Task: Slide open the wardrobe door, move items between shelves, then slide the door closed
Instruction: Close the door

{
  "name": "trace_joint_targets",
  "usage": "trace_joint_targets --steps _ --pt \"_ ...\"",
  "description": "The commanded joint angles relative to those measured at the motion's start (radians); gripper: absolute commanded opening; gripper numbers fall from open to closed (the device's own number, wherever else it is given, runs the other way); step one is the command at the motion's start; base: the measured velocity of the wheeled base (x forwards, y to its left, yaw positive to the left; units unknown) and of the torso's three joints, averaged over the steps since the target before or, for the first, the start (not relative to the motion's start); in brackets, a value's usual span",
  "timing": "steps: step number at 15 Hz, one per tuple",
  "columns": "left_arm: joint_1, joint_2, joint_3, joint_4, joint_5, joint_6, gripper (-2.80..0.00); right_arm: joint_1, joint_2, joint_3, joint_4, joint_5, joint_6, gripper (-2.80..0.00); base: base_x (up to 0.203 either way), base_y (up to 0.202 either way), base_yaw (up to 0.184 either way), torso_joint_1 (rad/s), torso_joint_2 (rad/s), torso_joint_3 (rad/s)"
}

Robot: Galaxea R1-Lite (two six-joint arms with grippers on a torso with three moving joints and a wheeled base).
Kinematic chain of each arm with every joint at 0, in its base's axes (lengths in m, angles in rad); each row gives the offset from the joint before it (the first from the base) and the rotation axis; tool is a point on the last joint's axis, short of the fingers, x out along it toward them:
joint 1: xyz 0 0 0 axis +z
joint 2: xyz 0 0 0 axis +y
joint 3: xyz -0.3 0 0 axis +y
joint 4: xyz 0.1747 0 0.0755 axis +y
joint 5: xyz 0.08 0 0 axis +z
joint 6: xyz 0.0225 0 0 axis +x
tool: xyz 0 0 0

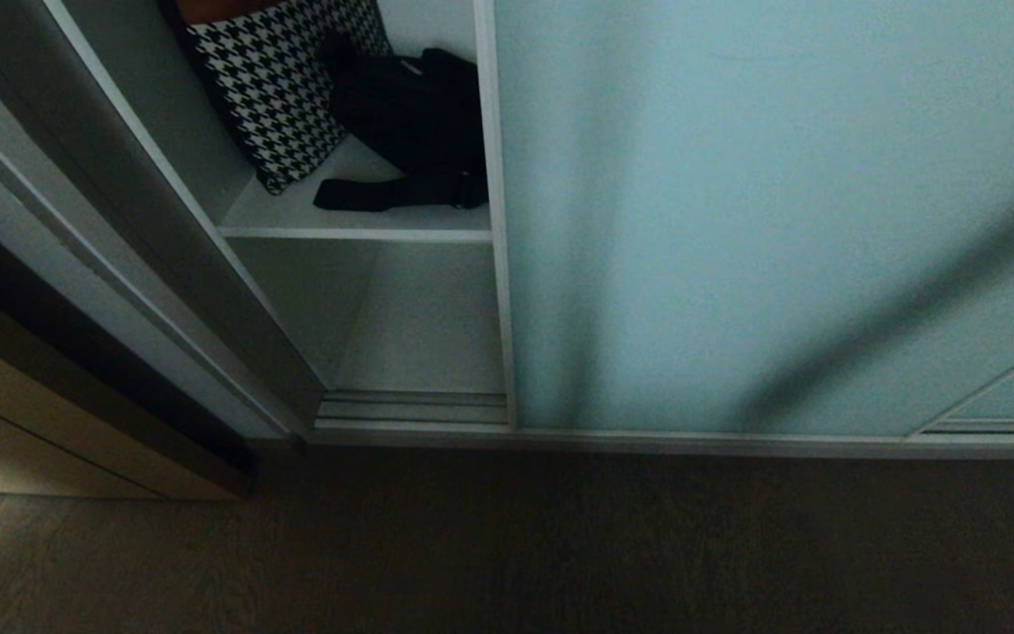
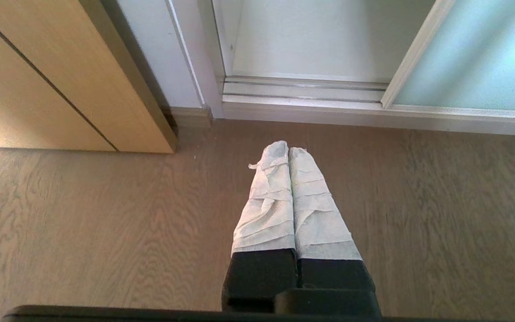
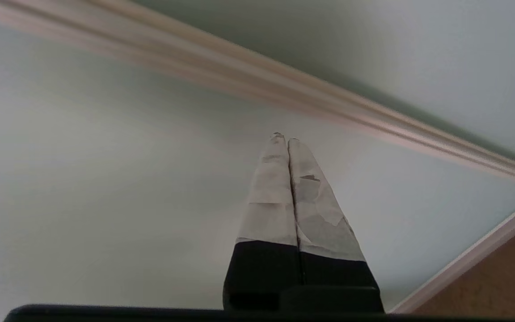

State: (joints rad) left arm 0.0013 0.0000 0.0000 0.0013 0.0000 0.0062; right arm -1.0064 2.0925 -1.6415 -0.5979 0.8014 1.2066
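Frosted sliding wardrobe door (image 1: 780, 220) part-open; black bag (image 1: 410, 114) on shelf (image 1: 357, 231) at eleven o'clock. Right gripper (image 3: 284, 136), fingers together, faces the glass: may slip. Left gripper (image 2: 288, 150) closed, parked.

Black-and-white houndstooth cushion (image 1: 282, 84) leaning in the wardrobe's left corner, light wooden cabinet (image 2: 56, 85) left of the wardrobe frame, grey-brown wood-grain floor (image 2: 105, 232) in front, silver bottom track (image 1: 415, 407) at the opening
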Motion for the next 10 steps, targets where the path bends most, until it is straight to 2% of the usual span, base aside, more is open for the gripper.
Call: trace_joint_targets --steps 1,2,10 --pt "0.000 0.002 0.000 0.000 0.000 0.000 -2.80 0.014 0.026 -0.004 -0.016 -0.019 0.004 -2.80 0.000 0.000 0.000 0.000 0.00 0.000" --pt "0.000 0.002 0.000 0.000 0.000 0.000 -2.80 0.025 0.032 -0.004 -0.035 -0.048 0.004 -2.80 0.000 0.000 0.000 0.000 0.00 0.000" --pt "0.000 0.002 0.000 0.000 0.000 0.000 -2.80 0.063 0.097 -0.044 -0.063 -0.123 0.002 -2.80 0.000 0.000 0.000 0.000 0.00 0.000"
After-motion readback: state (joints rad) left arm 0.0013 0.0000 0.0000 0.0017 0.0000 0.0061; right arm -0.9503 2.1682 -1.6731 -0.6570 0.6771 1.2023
